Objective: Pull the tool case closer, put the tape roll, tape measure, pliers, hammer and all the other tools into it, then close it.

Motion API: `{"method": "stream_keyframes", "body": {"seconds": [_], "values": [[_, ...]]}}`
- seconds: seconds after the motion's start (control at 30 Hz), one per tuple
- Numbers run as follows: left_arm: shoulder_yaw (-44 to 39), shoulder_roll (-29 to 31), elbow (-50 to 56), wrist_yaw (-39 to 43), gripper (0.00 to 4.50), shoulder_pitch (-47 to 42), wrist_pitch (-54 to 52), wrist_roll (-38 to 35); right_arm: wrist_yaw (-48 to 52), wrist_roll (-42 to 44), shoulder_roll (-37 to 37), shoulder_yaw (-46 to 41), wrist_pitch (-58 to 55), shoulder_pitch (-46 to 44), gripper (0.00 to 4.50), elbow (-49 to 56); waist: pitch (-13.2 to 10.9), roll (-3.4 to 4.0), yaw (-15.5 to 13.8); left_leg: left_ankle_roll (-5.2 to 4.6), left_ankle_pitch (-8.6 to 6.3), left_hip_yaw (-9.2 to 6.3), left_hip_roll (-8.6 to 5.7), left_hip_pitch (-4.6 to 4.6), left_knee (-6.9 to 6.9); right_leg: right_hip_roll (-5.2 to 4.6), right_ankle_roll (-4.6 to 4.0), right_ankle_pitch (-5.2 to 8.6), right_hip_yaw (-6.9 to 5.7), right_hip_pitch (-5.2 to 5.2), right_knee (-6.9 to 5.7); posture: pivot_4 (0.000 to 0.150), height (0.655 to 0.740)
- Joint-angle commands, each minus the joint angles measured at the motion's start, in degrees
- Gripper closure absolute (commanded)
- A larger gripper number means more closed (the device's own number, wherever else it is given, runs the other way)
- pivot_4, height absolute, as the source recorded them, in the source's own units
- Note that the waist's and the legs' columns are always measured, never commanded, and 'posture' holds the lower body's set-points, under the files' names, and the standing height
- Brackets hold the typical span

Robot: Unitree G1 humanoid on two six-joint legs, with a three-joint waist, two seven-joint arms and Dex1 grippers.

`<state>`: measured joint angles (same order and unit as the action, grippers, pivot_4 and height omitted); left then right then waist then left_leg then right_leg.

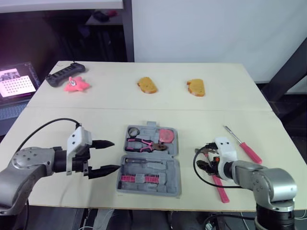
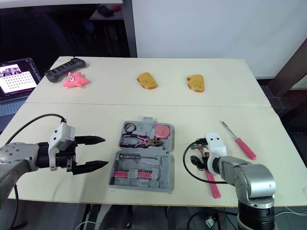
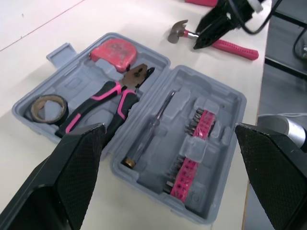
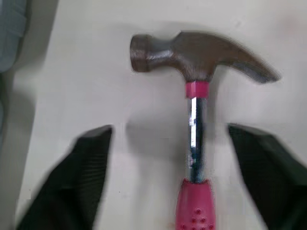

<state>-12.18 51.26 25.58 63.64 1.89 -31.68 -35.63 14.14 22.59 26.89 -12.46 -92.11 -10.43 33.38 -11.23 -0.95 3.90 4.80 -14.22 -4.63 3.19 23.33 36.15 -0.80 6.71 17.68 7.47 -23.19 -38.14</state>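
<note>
The grey tool case (image 1: 170, 175) lies open at the front middle of the table. Its far half holds the tape roll (image 1: 133, 131), the pink-handled pliers (image 1: 144, 143) and the pink tape measure (image 1: 166, 135). The near half holds a slim screwdriver (image 3: 151, 129) and rows of pink bits (image 1: 139, 179). My left gripper (image 1: 115, 155) is open just left of the case, apart from it. The hammer (image 4: 201, 52) lies on the table right of the case. Low over it, my right gripper (image 4: 170, 139) is open, its fingers either side of the shaft. A pink-handled screwdriver (image 1: 244, 146) lies further right.
Two bread slices (image 1: 147, 85) (image 1: 195, 87) lie at the far middle. A pink star toy (image 1: 76, 84) and a black controller (image 1: 65, 74) sit at the far left. A lit screen (image 1: 17, 82) stands beyond the table's left edge.
</note>
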Motion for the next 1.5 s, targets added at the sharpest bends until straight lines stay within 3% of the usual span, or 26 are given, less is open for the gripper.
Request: {"method": "stream_keyframes", "body": {"seconds": [0.03,0.1,0.17,0.27,0.43,0.57,0.83,1.0,1.13,1.27,1.37,1.5], "values": [[-0.75,0.23,1.30,0.32,0.00,0.62,1.42,-0.13,9.46,6.34,12.56,2.27,0.07,-2.18,0.09,1.39,-0.04,0.05,0.01,0.00,0.00,0.00,0.00,0.01,0.03,0.00,0.00,0.00,0.00,0.00,0.00,0.150,0.7314],[-0.78,0.10,1.53,0.20,0.00,1.09,1.69,-0.02,15.96,8.89,21.69,6.22,3.17,-1.96,0.09,2.23,-0.04,0.05,0.03,0.00,0.00,0.02,-0.02,0.00,0.01,-0.03,-0.01,0.01,0.01,-0.01,0.01,0.150,0.7314],[-1.14,-0.18,1.84,-0.20,0.00,1.57,1.89,-0.22,29.25,3.00,32.82,10.59,27.19,2.39,0.09,2.29,-0.05,0.06,-0.12,-0.01,0.00,-0.02,0.01,0.00,-0.01,0.01,0.00,0.01,-0.03,-0.01,0.02,0.150,0.7314],[-1.35,-0.36,2.10,-1.12,0.00,2.14,3.24,0.97,41.63,-13.45,44.34,21.28,64.44,3.06,0.09,-5.65,-0.07,0.04,0.27,-0.03,-0.02,0.04,0.00,-0.01,-0.03,-0.02,0.07,0.04,-0.03,0.00,0.07,0.150,0.7314],[-3.49,-0.82,2.58,-3.29,0.00,3.25,4.09,1.22,44.95,-38.10,43.60,36.37,107.14,-10.38,0.09,-25.89,-0.08,0.00,0.28,-0.01,-0.01,0.26,0.03,-0.12,0.08,-0.10,0.00,-0.03,0.04,0.04,0.07,0.150,0.7314],[-4.04,-1.05,4.59,-4.52,0.00,6.48,4.81,2.21,44.89,-50.92,38.95,43.97,126.58,-20.06,0.09,-37.64,-0.11,0.05,0.10,0.00,0.00,0.28,0.03,-0.10,0.04,-0.12,0.03,-0.04,0.04,-0.02,0.03,0.150,0.7314],[-7.03,-0.75,7.76,-6.45,0.00,9.53,3.20,0.38,48.14,-59.10,32.14,49.98,140.72,-26.72,0.09,-44.95,-0.11,0.05,-0.02,0.02,0.01,0.22,0.04,-0.16,0.09,-0.12,0.00,-0.06,0.01,0.10,-0.07,0.150,0.7314],[-8.84,-0.38,8.50,-6.74,0.00,10.96,2.75,0.10,49.03,-62.53,28.91,51.02,140.65,-25.39,0.09,-44.85,0.10,-0.31,-0.08,-0.02,-0.01,0.21,0.04,-1.09,-0.04,-0.10,-0.22,0.08,0.01,1.01,-0.01,0.150,0.7314],[-9.35,-0.34,9.07,-7.02,0.00,11.11,2.15,-0.22,48.87,-68.11,26.93,52.22,140.19,-25.78,1.25,-49.39,0.50,-0.97,0.02,-0.02,-0.01,0.19,0.06,-1.15,-0.01,-0.08,-0.23,0.08,0.01,1.07,-0.01,0.150,0.7314],[-9.37,-0.27,8.99,-7.18,0.00,10.97,1.95,-0.34,49.18,-67.47,28.87,50.63,141.41,-25.84,3.39,-51.37,0.62,-1.30,0.07,-0.04,-0.05,0.22,0.12,-1.92,-0.06,-0.08,-0.50,0.23,-0.01,1.85,0.17,0.150,0.7314],[-9.16,-0.11,8.61,-7.01,0.00,10.86,2.16,-0.19,50.41,-64.38,30.77,48.60,141.28,-25.56,4.43,-50.20,0.60,-1.26,-0.16,-0.06,-0.07,0.24,0.12,-2.04,-0.02,-0.10,-0.52,0.26,0.00,2.01,0.18,0.150,0.7314],[-7.05,0.17,6.59,-6.00,0.00,8.64,3.00,0.45,51.36,-52.52,36.53,41.23,137.32,-20.85,4.47,-40.82,0.13,-0.49,-1.47,-0.06,-0.06,0.24,0.07,-1.86,-0.02,-0.14,-0.49,0.28,0.01,1.82,0.15,0.150,0.7314]]}}
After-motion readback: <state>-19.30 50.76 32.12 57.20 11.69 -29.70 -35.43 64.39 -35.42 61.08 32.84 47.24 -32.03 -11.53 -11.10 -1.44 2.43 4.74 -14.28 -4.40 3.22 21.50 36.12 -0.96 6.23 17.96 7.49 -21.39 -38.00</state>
